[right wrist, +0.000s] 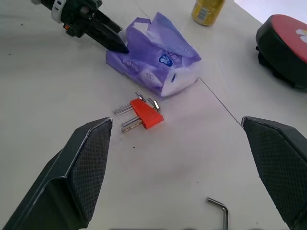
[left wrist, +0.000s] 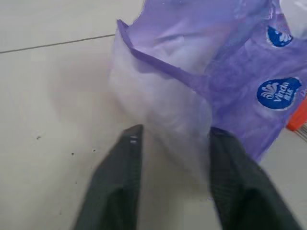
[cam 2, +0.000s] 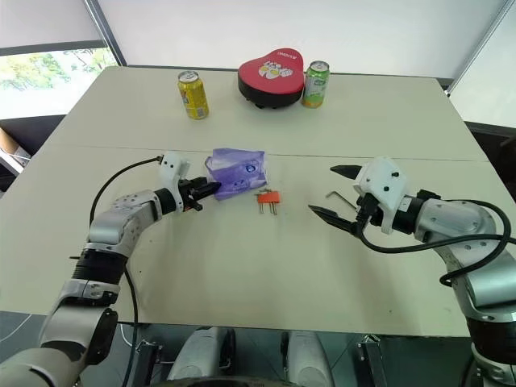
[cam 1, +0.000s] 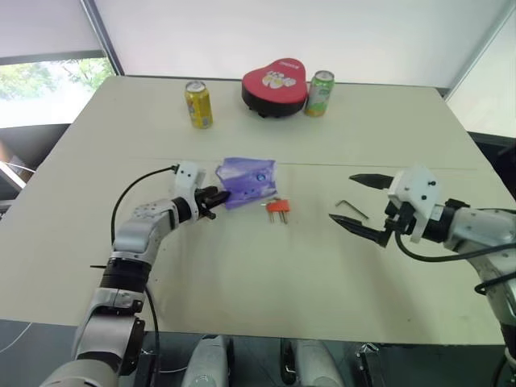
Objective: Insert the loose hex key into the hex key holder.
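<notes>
While the left end effector [cam 1: 216,196] closes on the purple tissue pack [cam 1: 248,181], the right end effector [cam 1: 361,206] hangs apart near the loose hex key [cam 1: 351,208], ungrasped on the tabletop [cam 1: 266,274]; next, grasp it and carry it to the hex key holder [cam 1: 278,207].

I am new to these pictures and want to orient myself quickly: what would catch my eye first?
First, the purple tissue pack mid-table, with the left gripper at its near-left edge. Just right of the pack lies the orange-red hex key holder, and further right the loose hex key, beside the wide-open right gripper. At the far edge stands a red heart-shaped tin between two cans.
</notes>
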### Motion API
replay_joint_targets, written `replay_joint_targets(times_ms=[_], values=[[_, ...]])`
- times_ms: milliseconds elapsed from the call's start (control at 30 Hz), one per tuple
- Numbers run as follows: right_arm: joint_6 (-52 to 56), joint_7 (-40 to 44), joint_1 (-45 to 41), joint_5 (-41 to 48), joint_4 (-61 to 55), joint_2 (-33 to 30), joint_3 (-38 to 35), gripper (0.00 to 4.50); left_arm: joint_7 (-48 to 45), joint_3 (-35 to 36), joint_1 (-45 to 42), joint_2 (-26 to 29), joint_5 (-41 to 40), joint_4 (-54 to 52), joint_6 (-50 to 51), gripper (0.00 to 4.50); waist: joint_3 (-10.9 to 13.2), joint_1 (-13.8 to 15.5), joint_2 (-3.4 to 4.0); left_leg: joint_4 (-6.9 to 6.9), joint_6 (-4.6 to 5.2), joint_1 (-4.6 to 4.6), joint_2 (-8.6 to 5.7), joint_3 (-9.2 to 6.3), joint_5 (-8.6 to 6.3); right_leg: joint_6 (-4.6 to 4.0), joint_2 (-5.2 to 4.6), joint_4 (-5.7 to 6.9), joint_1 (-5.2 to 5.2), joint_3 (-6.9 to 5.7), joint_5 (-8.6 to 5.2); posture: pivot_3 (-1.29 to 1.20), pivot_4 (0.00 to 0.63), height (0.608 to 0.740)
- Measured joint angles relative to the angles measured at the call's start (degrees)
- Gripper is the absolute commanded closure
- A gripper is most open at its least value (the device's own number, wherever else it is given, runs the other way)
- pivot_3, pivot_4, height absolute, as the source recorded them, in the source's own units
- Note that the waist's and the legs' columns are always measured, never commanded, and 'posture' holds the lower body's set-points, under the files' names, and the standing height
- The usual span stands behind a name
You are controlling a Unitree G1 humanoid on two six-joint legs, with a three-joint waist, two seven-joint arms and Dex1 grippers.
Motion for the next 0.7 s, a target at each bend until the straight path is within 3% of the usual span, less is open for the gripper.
replay_joint_targets(times_ms=[33, 233, 433, 700], values=[[0.00, -0.01, -0.01, -0.03, 0.00, 0.09, 0.19, 0.00, 0.57, 0.28, 0.00, -0.16, -0.01, -0.01, -0.04, 4.43, 0.00, -0.03, 0.00, 0.00, 0.00, 0.00, 0.00, 0.00, 0.00, 0.00, 0.00, 0.00, 0.00, 0.00, 0.00, 0.00, 0.150, 0.740], [-0.02, 0.00, -0.50, -0.18, 0.01, 0.51, 1.68, 0.00, 6.23, 4.45, 0.01, -1.82, -0.09, -0.11, -0.17, 4.43, 0.00, -0.06, 0.00, 0.00, 0.00, 0.00, 0.01, -0.03, 0.00, 0.01, 0.00, 0.01, 0.00, 0.00, 0.00, 0.00, 0.150, 0.740], [-0.06, 0.05, -1.09, -0.21, 0.02, 0.88, 3.18, 0.00, 22.28, 15.56, -1.92, -2.67, 0.18, -0.23, -2.12, 4.43, 0.01, -0.07, -0.02, 0.01, 0.00, 0.00, 0.02, -0.16, 0.00, 0.01, -0.01, 0.02, 0.00, -0.02, 0.01, 0.00, 0.150, 0.740], [-0.38, 0.74, -3.61, -0.28, 0.96, 1.84, 5.00, 0.00, 41.65, 29.32, -1.21, 0.99, 2.70, -0.44, -4.28, 4.43, -0.04, -0.02, -0.11, 0.01, -0.01, 0.01, 0.02, -0.14, 0.00, 0.02, -0.04, 0.03, 0.00, -0.03, 0.02, 0.00, 0.150, 0.740]])
